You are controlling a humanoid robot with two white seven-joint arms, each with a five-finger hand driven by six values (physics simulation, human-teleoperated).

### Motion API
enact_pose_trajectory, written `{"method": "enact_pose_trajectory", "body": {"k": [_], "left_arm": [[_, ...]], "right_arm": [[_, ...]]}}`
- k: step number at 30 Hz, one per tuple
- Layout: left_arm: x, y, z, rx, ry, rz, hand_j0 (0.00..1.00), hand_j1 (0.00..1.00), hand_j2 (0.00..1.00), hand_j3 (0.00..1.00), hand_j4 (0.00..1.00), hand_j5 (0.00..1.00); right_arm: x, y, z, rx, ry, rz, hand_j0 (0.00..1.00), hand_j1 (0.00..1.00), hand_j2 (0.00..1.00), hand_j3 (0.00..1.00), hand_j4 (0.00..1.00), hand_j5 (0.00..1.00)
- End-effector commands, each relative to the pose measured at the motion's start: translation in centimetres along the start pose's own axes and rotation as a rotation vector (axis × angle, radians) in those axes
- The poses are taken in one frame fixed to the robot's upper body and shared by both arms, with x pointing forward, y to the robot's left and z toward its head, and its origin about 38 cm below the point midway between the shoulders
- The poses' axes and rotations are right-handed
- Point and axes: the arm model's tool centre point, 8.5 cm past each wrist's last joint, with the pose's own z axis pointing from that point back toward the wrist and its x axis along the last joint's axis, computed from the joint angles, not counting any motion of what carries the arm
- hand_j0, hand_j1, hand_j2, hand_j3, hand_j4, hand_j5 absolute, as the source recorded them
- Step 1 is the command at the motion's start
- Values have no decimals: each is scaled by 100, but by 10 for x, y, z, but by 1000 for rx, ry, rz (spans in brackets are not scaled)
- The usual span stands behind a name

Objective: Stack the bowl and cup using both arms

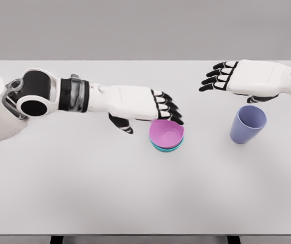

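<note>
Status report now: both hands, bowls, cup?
Left hand open at pink bowl, nested in teal bowl. Right hand open above cup. Nothing between.

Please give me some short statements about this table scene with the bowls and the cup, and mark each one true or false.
1. The pink bowl sits inside a teal bowl. True.
2. The cup is red. False: it is blue-purple.
3. The left hand is at the pink bowl's rim. True.
4. The right hand grips the cup. False: it is open above the cup, holding nothing.
5. The cup lies inside the pink bowl. False: it stands apart on the table, to the right.
</note>
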Motion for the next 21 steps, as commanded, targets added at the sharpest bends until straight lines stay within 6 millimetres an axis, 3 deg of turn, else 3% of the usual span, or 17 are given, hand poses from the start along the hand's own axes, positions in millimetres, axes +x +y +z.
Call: {"method": "enact_pose_trajectory", "body": {"k": [1, 5, 8, 12, 14, 21], "left_arm": [[1, 9, 39, 64, -74, 3, 100, 100, 100, 100, 100, 100], [-10, 16, 110, 188, -46, 181, 100, 100, 100, 100, 100, 100], [-11, -13, 138, 240, -35, 369, 100, 100, 100, 100, 100, 100], [-27, -41, 194, 337, 70, 571, 100, 100, 100, 100, 100, 100], [-32, -56, 211, 329, 131, 607, 100, 100, 100, 100, 100, 100], [-33, -71, 222, 317, 170, 646, 100, 100, 100, 100, 100, 100]], "right_arm": [[0, 0, 0, -3, 1, -4, 100, 100, 100, 100, 100, 100], [-1, 0, 0, -2, 2, -5, 100, 100, 100, 100, 100, 100], [0, 0, 0, -3, 1, -4, 100, 100, 100, 100, 100, 100], [-2, 1, 1, 0, 6, -8, 100, 100, 100, 100, 100, 100], [-2, 1, 1, 0, 5, -7, 100, 100, 100, 100, 100, 100], [-2, 2, 2, 2, 7, -9, 100, 100, 100, 100, 100, 100]]}}
